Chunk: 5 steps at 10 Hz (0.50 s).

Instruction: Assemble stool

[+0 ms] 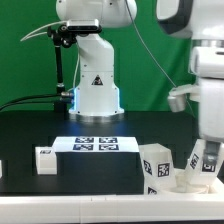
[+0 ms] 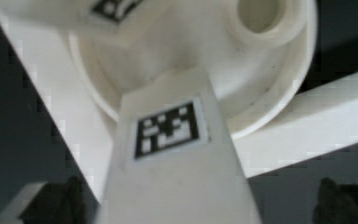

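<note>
On the black table [image 1: 110, 190], in the exterior view, the marker board [image 1: 95, 145] is seen lying flat in front of the robot base [image 1: 95, 88]. To the exterior view's left of it, one loose leg [image 1: 45, 158] is placed, well apart from the other parts. At the exterior view's right, a second leg [image 1: 157, 166] is stood upright with its tags turned to the camera, on the seat disc [image 1: 188, 183]. The pincer [image 1: 207, 165] is held low over the seat disc, and a third leg [image 1: 208, 158] with a tag is seen directly under it.

In the wrist view, the third leg is shown large in the middle, its tag facing the camera, reaching from between the two dark fingers [image 2: 60, 200] toward the rimmed seat disc behind it. A white rail [image 2: 327, 105] is seen beyond the disc. The fingers are blurred and cut by the picture's edge, but it can be told that the pincer is open.
</note>
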Tool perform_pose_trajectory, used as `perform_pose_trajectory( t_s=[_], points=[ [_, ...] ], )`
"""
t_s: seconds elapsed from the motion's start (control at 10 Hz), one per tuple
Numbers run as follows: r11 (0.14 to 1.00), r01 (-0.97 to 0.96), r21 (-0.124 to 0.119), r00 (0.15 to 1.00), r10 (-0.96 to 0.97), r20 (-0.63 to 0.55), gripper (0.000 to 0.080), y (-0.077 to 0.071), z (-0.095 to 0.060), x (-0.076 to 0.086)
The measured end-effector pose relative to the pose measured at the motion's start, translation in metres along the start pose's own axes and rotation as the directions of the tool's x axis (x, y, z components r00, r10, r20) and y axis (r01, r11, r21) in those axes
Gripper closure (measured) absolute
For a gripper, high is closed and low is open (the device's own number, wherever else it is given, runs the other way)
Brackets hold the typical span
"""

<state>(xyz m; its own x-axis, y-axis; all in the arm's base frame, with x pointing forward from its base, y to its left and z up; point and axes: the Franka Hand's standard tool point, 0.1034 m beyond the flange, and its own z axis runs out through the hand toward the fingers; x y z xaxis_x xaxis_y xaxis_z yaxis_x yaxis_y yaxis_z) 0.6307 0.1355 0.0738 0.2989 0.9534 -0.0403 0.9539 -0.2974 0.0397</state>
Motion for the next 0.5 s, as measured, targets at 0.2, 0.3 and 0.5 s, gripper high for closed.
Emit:
perform_pose_trajectory(
  t_s=[0.2,0.3,0.5],
  points=[
    [0.996,0.088,-0.002,0.996,-0.088,0.003,0.0150,0.0062,0.0001,-0.0123],
    [0.998,0.068,-0.001,0.998,-0.068,0.003,0.0285,0.0057,0.0005,-0.0118],
    [1.000,0.028,-0.001,1.000,-0.028,0.003,0.0423,0.0062,0.0008,-0.0129]
  ],
)
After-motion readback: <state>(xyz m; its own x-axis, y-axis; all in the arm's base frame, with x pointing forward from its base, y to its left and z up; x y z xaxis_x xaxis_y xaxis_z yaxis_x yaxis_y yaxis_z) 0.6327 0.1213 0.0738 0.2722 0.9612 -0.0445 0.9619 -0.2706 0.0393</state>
